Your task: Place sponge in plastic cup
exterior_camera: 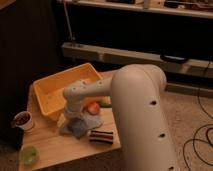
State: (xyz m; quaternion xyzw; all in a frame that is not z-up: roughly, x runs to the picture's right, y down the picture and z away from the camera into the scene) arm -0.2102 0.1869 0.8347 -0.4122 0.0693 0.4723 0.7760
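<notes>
My bluish gripper is over the small wooden table (60,147), just in front of the yellow bin. My gripper (70,121) hangs straight down over the table at the end of the white arm (135,100); it is open, just above the table. A green translucent plastic cup (28,155) stands at the table's front left corner, well to the left of the gripper. A white cup with dark contents (22,120) stands at the left edge.
A yellow plastic bin (62,90) fills the back of the table. An orange fruit (93,107) on a pale plate and a dark striped packet (101,136) lie to the right of the gripper. A dark shelf unit stands behind.
</notes>
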